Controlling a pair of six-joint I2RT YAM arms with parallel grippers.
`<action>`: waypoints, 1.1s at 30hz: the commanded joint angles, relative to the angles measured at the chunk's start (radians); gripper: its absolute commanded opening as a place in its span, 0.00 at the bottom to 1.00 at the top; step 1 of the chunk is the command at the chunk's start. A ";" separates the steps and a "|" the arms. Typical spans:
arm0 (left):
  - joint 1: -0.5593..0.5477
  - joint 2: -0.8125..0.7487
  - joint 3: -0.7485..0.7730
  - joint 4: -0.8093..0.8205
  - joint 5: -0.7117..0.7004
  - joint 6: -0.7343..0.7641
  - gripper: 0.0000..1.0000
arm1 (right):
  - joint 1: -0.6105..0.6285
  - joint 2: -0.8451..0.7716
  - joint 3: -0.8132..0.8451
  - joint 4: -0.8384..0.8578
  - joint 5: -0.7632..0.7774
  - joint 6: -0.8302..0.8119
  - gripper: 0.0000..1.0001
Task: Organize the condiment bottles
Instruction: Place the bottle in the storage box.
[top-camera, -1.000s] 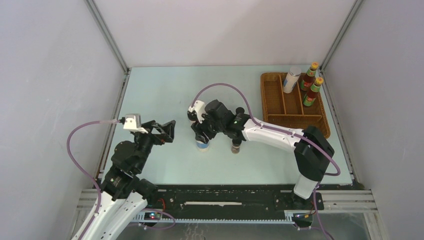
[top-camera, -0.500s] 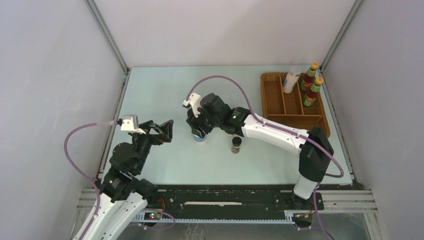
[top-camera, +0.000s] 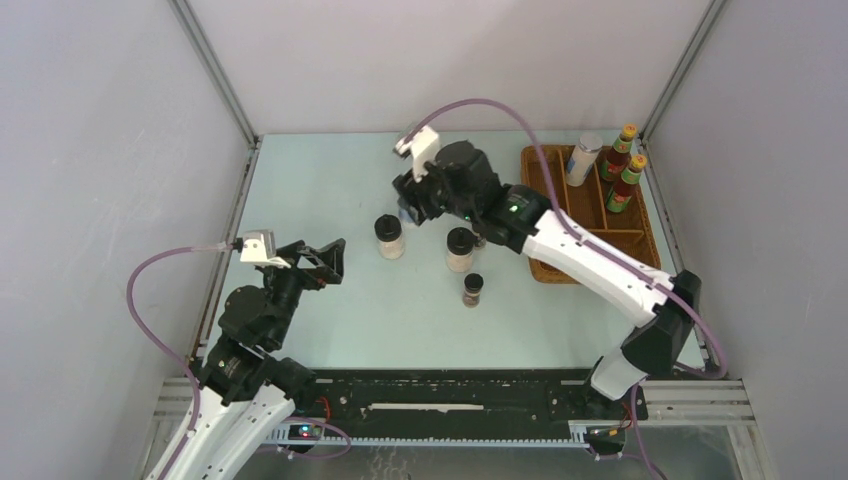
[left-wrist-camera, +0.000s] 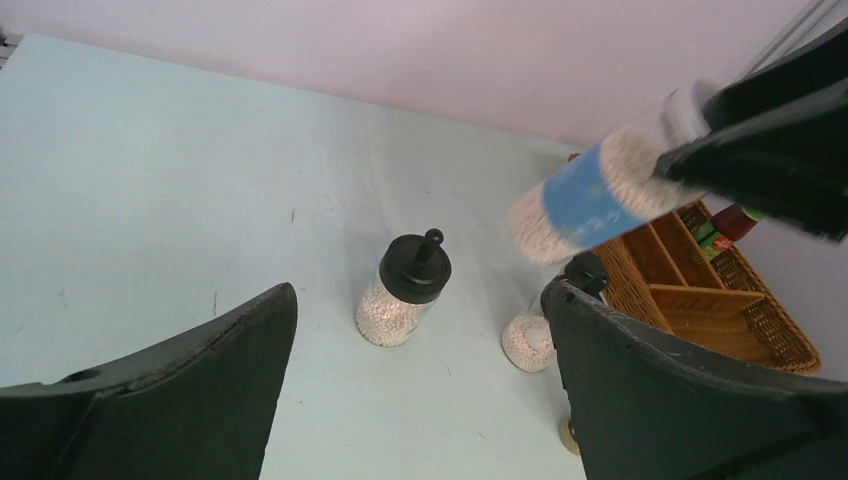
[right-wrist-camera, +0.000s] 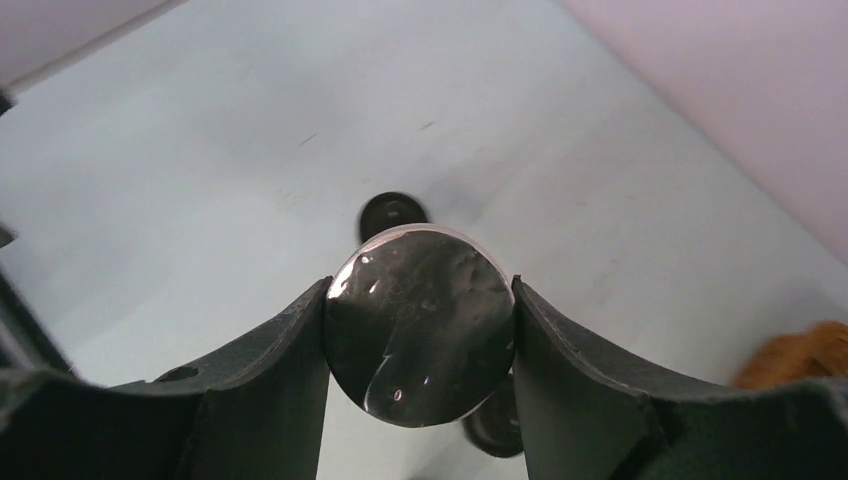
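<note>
Gray walls (top-camera: 450, 60) w/ pale-green table (top-camera: 320, 180).

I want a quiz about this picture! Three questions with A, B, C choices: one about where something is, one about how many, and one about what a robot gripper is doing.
1. Where are the two red sauce bottles?
A. In the wicker tray
B. In a gripper
C. Stacked on a jar

2. How many black-lidded white jars stand on the table?
A. One
B. Two
C. Four

3. What is the right gripper doing?
A. It is open and empty
B. It is shut on the blue-label jar
C. It is shut on a red bottle

Answers:
1 A, they stand upright at the tray's right side.
2 B, the top view shows two, set apart from each other.
3 B, its fingers clamp the jar by its silver lid, and the jar hangs in the air.
</note>
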 joint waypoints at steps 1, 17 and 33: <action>-0.004 -0.002 -0.012 0.020 -0.010 -0.001 1.00 | -0.072 -0.101 0.052 0.058 0.141 -0.021 0.00; -0.004 0.006 -0.016 0.020 -0.004 -0.005 1.00 | -0.367 -0.187 -0.064 0.072 0.511 0.103 0.00; -0.004 0.001 -0.018 0.016 0.006 -0.006 1.00 | -0.648 -0.286 -0.273 0.038 0.501 0.405 0.00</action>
